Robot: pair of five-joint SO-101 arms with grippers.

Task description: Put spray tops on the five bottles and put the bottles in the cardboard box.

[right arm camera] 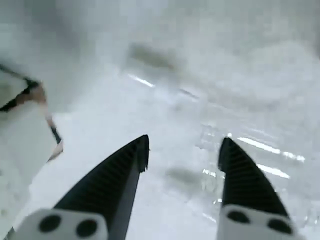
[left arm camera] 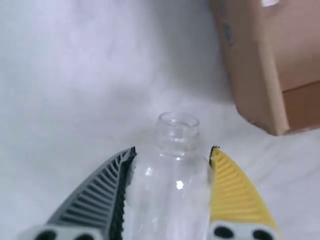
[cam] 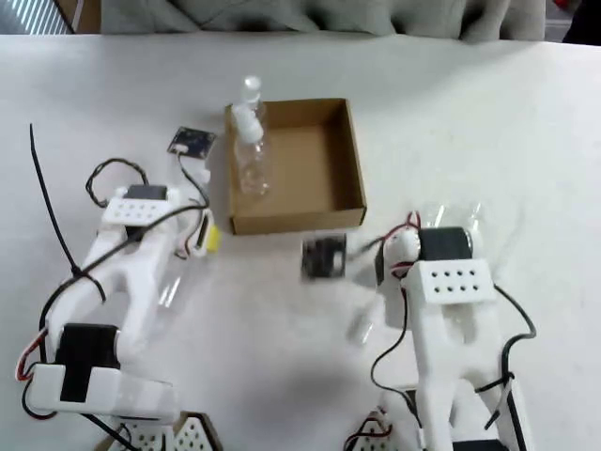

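"One bottle point(cam: 252, 160) in the cardboard box point(cam: 329, 202), seen from above?"

"No, two: clear plastic, lying along the wall on the left arm's side, one white spray top point(cam: 250, 105) poking over the far rim. The box is square, brown and open-topped, at mid-width of the white worktop point(cam: 526, 113) and nearer its far edge. The white left arm point(cam: 127, 263) ends just off the box's near corner. The right arm point(cam: 441, 310) rises from the near edge, with clear bottles point(cam: 470, 218) lying by its wrist."

"What does the left wrist camera add?"

"The grip, which the arm covers from above. The left gripper point(left arm camera: 172, 150) presses its ribbed fingers point(left arm camera: 232, 185), one grey and one yellow, against both sides of an uncapped bottle point(left arm camera: 175, 135). The bottle's threaded neck is bare, and the box's corner stands just beyond."

"And the right wrist?"

"The right gripper point(right arm camera: 185, 142) has two ribbed black fingers spread wide over the worktop, with nothing between them. A clear plastic bottle point(right arm camera: 260, 150) glints just beside one finger."
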